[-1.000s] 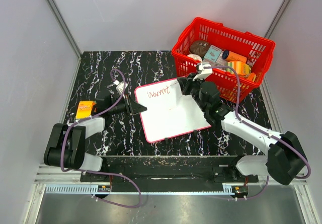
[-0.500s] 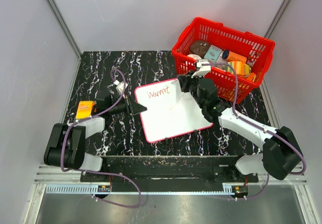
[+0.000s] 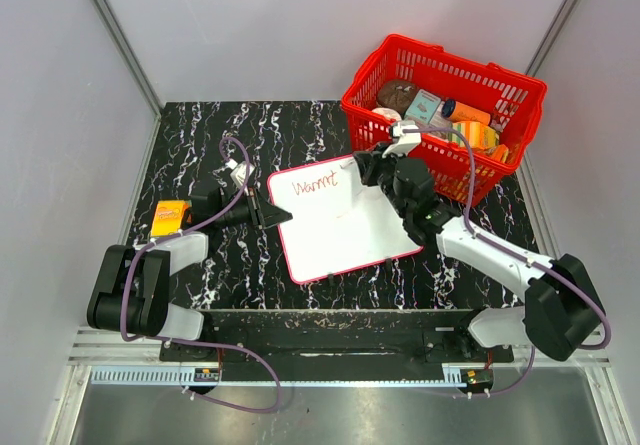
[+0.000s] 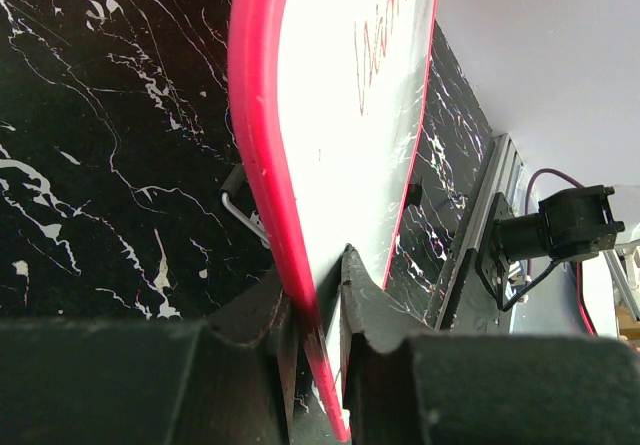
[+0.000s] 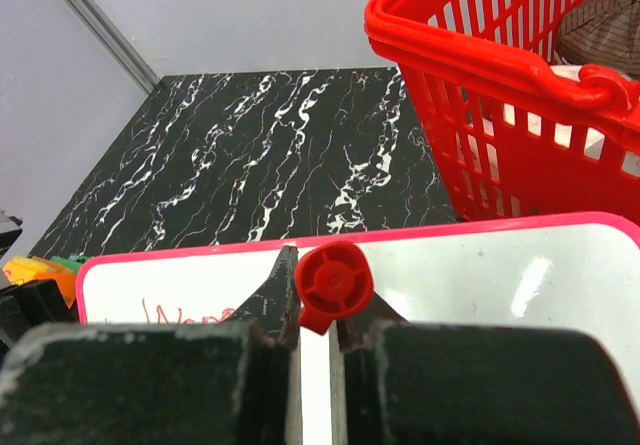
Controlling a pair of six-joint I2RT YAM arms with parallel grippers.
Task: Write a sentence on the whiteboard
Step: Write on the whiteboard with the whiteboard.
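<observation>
My left hand (image 4: 315,295) is pressed together on the red frame of the whiteboard (image 3: 340,230), pinching its left rim between the two dark fingers. A small metal clip shows just under the board beside that grip.

My right hand (image 5: 315,300) is closed around a marker (image 5: 333,283), whose round red end sticks up between the fingers. That hand hangs over the far edge of the board, near its far right corner. I cannot tell whether the tip touches the white surface.

The sentence (image 3: 315,183) is one thin red cursive word in the board's far left part, reading roughly "Warmt". The rest of the white face is bare.

The board sits askew in the middle of the table (image 3: 200,135), a black top with white marble veins. Its far right corner is just beside the red basket (image 3: 445,53). The basket stands at the far right corner of the table and is filled with packets and tins.

An orange packet (image 3: 170,215) lies near the left edge, close to my left arm.

Pale grey walls close in the far, left and right sides, with metal posts running up at the far corners. A ribbed aluminium rail runs along the near edge, where both arm bases are bolted.
</observation>
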